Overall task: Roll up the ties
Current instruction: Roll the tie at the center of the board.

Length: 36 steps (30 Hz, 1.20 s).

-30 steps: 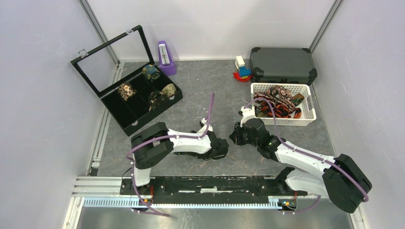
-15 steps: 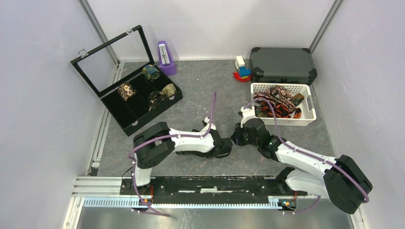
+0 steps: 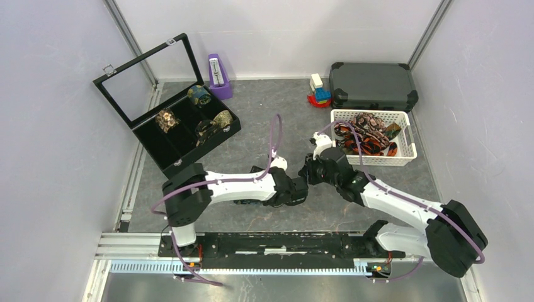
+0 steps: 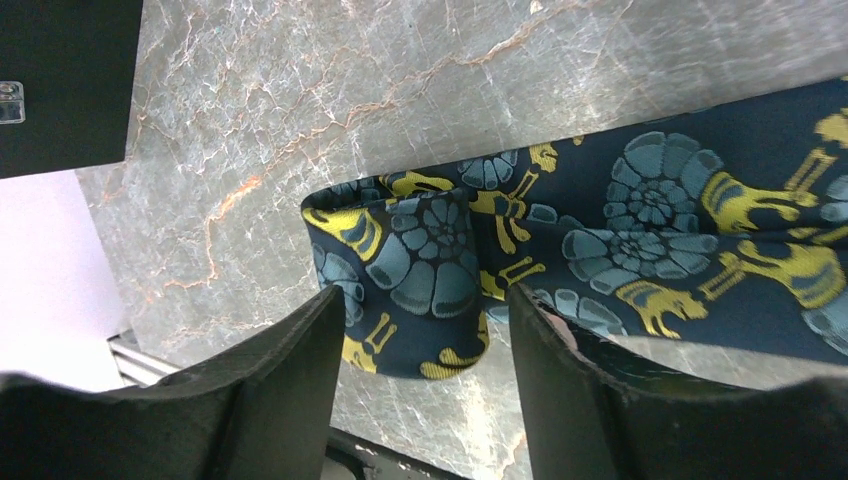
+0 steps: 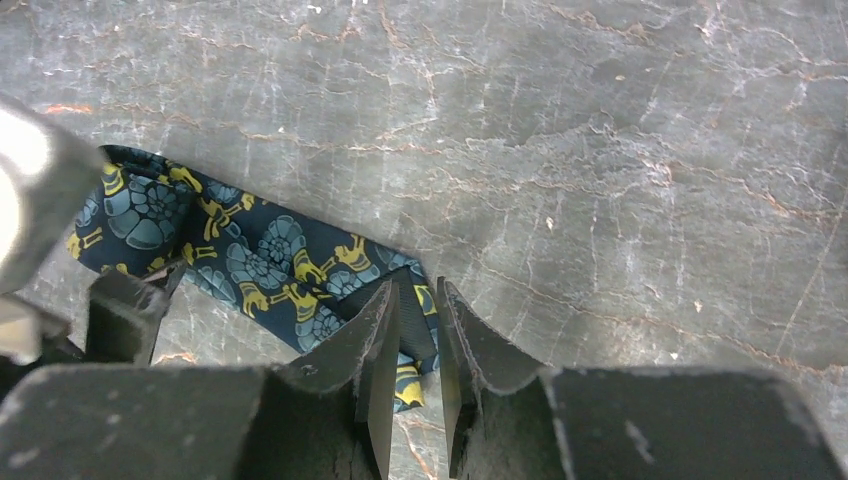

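Note:
A dark navy tie (image 4: 640, 215) with blue-gold paisley lies flat on the grey marbled table, seen only in the wrist views. Its folded-over end (image 4: 425, 260) rests between the spread fingers of my left gripper (image 4: 425, 295), which is open and not touching the cloth. The tie's other end (image 5: 290, 265) runs under my right gripper (image 5: 415, 290), whose jaws stand close together, holding nothing. From above, the left gripper (image 3: 300, 190) and right gripper (image 3: 308, 172) meet at the table's middle and cover the tie.
An open black display box (image 3: 165, 160) at the back left holds several rolled ties (image 3: 167, 119). A white basket (image 3: 406, 151) at the right holds loose ties (image 3: 365, 132). Behind it are a dark case (image 3: 373, 85) and toy blocks (image 3: 319, 91); a purple object (image 3: 218, 75) stands beside the display box.
My left arm has stretched further right toward the right gripper and its jaws have opened. The right gripper shifted slightly up and left, its jaws unchanged.

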{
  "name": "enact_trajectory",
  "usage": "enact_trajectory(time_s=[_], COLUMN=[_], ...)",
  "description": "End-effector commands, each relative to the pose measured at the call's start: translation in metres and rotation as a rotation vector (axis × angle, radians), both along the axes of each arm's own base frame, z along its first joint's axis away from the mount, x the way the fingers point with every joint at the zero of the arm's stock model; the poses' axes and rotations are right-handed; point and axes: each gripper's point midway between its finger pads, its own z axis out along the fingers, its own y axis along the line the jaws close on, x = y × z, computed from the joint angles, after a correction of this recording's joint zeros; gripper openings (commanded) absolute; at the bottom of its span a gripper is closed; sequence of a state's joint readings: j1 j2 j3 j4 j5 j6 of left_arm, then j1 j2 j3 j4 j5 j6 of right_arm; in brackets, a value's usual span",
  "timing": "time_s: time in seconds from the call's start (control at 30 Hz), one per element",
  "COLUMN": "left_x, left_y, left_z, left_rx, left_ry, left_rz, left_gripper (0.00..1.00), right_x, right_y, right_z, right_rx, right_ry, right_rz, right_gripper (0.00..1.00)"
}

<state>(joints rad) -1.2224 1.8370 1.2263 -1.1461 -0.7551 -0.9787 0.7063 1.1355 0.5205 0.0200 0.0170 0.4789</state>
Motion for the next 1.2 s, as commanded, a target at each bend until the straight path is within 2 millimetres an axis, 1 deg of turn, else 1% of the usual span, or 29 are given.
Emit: enact_trajectory(time_s=[0.0, 0.17, 0.3, 0.37, 0.43, 0.53, 0.57, 0.63, 0.73, 0.8, 0.87, 0.97, 1.1, 1.17], left_x=[0.005, 0.001, -0.003, -0.005, -0.008, -0.01, -0.01, -0.011, -0.013, -0.013, -0.014, -0.013, -0.011, -0.01], left_y=[-0.015, -0.01, 0.001, 0.006, 0.011, 0.023, 0.027, 0.038, 0.049, 0.059, 0.066, 0.067, 0.072, 0.073], left_z=[0.039, 0.063, 0.074, 0.077, 0.076, 0.07, 0.073, 0.07, 0.071, 0.065, 0.062, 0.061, 0.058, 0.057], left_rx=[-0.139, -0.239, -0.347, -0.433, -0.529, -0.667, -0.718, -0.784, -0.876, -0.894, -0.916, -0.95, -0.943, -0.943], left_ry=[-0.062, -0.087, -0.108, -0.108, -0.099, -0.084, -0.09, -0.102, -0.123, -0.135, -0.14, -0.156, -0.164, -0.166], left_rz=[-0.025, -0.046, -0.077, -0.084, -0.093, -0.075, -0.067, -0.044, -0.024, 0.008, 0.032, 0.05, 0.077, 0.084], left_gripper=[0.75, 0.85, 0.92, 0.94, 0.95, 0.96, 0.96, 0.96, 0.95, 0.95, 0.94, 0.93, 0.91, 0.91], right_x=[0.01, 0.011, 0.006, 0.002, -0.004, -0.016, -0.019, -0.026, -0.034, -0.039, -0.044, -0.049, -0.054, -0.055], right_y=[0.018, 0.031, 0.047, 0.057, 0.071, 0.095, 0.103, 0.118, 0.137, 0.15, 0.163, 0.181, 0.194, 0.199], right_z=[0.025, 0.035, 0.042, 0.045, 0.047, 0.05, 0.051, 0.05, 0.048, 0.047, 0.049, 0.05, 0.048, 0.043], right_rx=[0.054, 0.103, 0.161, 0.186, 0.2, 0.226, 0.233, 0.239, 0.244, 0.251, 0.259, 0.261, 0.262, 0.254], right_ry=[-0.037, -0.041, -0.027, -0.018, -0.008, 0.012, 0.018, 0.028, 0.045, 0.059, 0.064, 0.074, 0.081, 0.09], right_rz=[0.047, 0.078, 0.115, 0.139, 0.168, 0.217, 0.229, 0.252, 0.278, 0.299, 0.32, 0.349, 0.368, 0.373], right_gripper=[0.27, 0.29, 0.34, 0.36, 0.4, 0.45, 0.47, 0.48, 0.5, 0.5, 0.5, 0.46, 0.39, 0.34])
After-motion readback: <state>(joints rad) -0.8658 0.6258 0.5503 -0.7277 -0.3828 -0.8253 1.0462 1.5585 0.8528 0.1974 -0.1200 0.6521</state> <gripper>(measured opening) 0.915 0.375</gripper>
